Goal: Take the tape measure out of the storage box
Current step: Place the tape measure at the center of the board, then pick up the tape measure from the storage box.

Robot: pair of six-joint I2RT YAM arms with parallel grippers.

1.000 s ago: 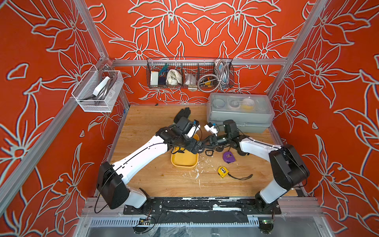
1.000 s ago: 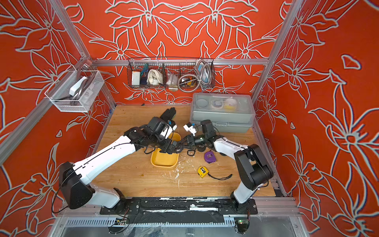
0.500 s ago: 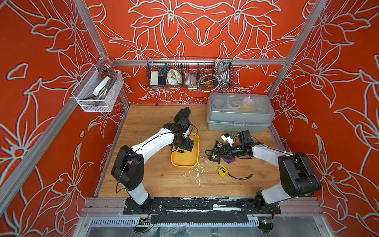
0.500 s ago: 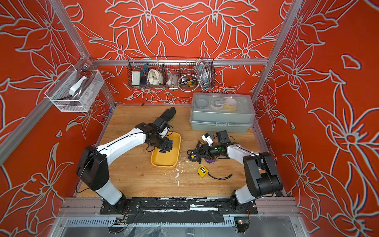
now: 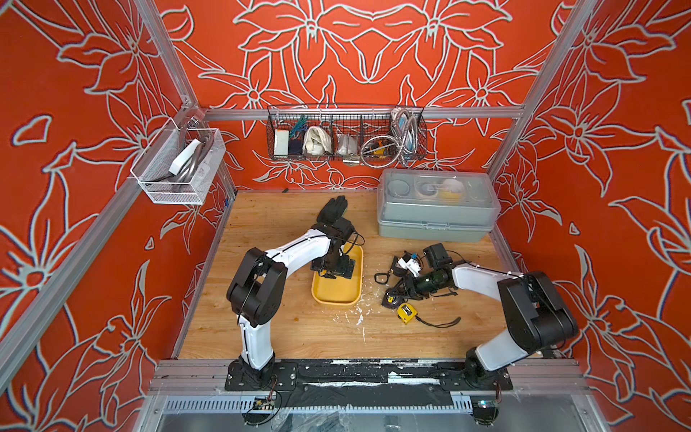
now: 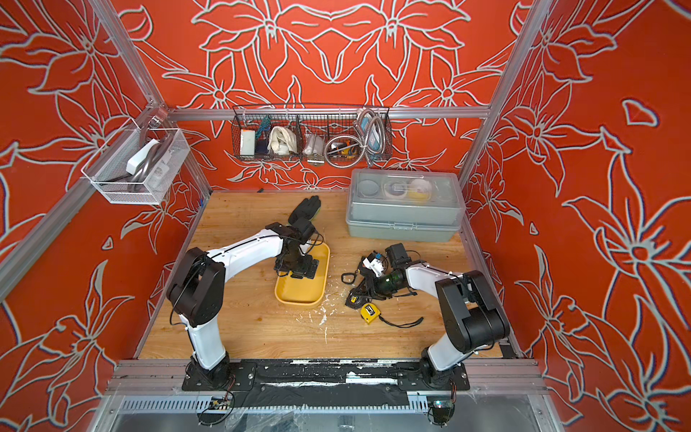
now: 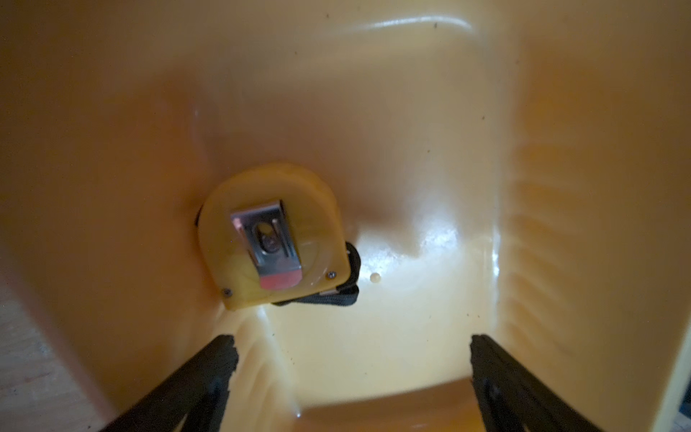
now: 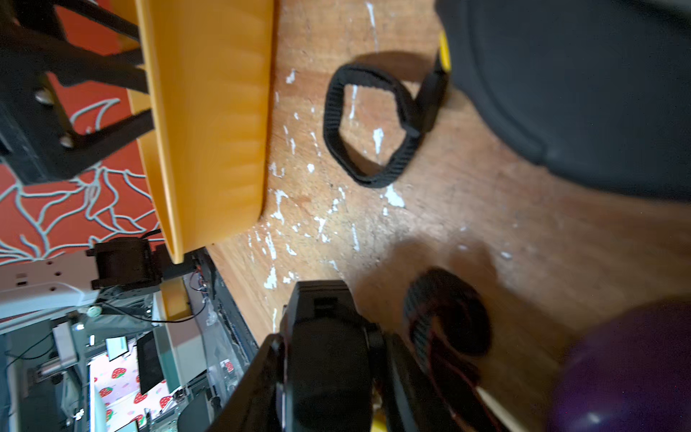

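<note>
Left wrist view: yellow tape measure (image 7: pixel 273 232) flat, clip up, against storage box (image 7: pixel 411 112) wall, just ahead of left gripper (image 7: pixel 351 348), off toward one finger; jaws wide, empty. Left arm nearer; right gripper (image 8: pixel 329 336) narrow, clamping black tape measure (image 8: pixel 321 310) outside box

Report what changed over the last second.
The right gripper pulled away from the tray to its own side, jaws shut on a black tape measure. The left gripper drew back and sank into the tray, jaws open, short of the yellow tape measure there. Tray, grey case and loose yellow tape measure stayed.
</note>
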